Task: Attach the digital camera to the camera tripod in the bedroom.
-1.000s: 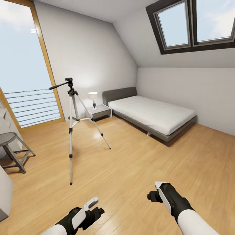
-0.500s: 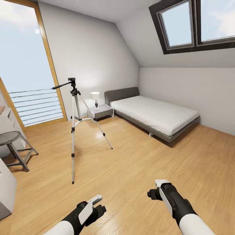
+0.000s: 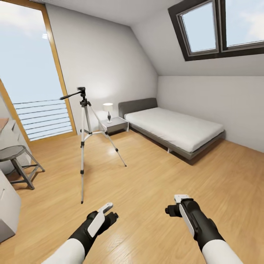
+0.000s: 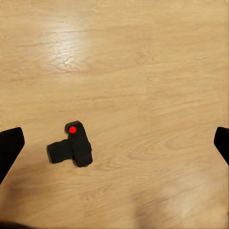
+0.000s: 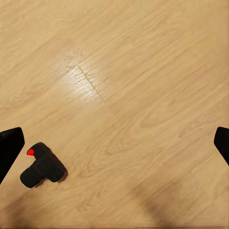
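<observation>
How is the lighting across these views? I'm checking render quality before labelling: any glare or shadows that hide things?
Head view: even daylight, a soft sheen on the floor beyond the camera tripod. Left wrist view: a pale glare patch, the digital camera sharp with a faint shadow. Right wrist view: a bright streak of glare.

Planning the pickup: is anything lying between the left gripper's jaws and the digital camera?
No. In the left wrist view the digital camera lies alone on bare wood floor; nothing lies between it and the open jaws.
</observation>
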Robot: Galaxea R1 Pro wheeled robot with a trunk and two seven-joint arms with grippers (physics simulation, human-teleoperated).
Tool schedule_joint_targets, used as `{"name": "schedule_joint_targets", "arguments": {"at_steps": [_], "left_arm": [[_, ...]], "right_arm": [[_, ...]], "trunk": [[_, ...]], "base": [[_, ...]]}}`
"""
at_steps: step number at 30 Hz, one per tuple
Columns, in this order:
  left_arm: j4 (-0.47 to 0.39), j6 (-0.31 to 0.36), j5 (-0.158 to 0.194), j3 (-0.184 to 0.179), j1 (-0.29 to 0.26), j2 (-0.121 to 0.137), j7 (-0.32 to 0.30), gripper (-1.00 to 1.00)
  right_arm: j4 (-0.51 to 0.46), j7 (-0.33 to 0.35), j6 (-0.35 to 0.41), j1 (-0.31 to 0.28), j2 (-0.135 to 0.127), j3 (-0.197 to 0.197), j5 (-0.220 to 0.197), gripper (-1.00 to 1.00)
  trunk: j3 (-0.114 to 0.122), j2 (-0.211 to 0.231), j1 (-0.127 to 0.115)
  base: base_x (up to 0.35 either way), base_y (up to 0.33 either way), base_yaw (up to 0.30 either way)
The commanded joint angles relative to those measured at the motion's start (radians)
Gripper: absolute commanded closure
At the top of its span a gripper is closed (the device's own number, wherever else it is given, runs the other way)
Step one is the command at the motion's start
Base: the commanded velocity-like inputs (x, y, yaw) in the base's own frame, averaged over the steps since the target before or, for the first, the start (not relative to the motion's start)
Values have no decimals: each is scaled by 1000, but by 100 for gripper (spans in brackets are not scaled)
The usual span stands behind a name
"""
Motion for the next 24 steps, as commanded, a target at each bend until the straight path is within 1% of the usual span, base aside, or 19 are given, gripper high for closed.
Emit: {"name": "schedule_joint_targets", "arguments": {"at_steps": [1,3,4,6,7,10,12,13,20,24], "left_arm": [[-31,5,86,-48,-1,-4,113,-100],[-34,6,98,-66,-3,-5,131,-100],[-38,29,107,-82,-20,-5,148,-100],[-38,60,111,-88,-40,-4,159,-100],[-38,60,111,-88,-40,-4,159,-100],[-33,94,113,-94,-60,-3,168,-100],[-30,106,114,-96,-67,-3,172,-100],[-22,118,114,-98,-74,-3,178,-100],[37,98,113,-100,-77,-4,169,-100],[56,90,110,-101,-78,-4,159,-100]], "right_arm": [[-51,0,62,0,-2,2,-2,-100],[-72,1,71,0,-2,3,-2,-100],[-106,2,79,0,-3,3,-3,-100],[-127,4,83,2,-3,4,-3,-100],[-127,4,83,2,-3,4,-3,-100],[-165,14,101,9,-3,4,-3,-100],[-190,23,125,12,-4,5,-3,-100],[-235,36,176,15,-4,5,-3,-100],[-274,43,215,16,-2,8,-3,-100],[-280,44,221,16,-1,8,-3,-100]], "trunk": [[-4,-8,4],[-10,-22,12],[-13,-29,15],[-20,-43,23],[-23,-50,27],[-32,-71,38],[-38,-85,46],[-42,-92,50],[-63,-141,77],[-76,-169,92]], "base": [[-2,-2,245],[-2,-2,241],[-1,-1,175],[-1,-1,153],[0,-1,147],[0,0,160],[0,0,196],[0,0,245],[0,0,253],[0,0,135]]}}
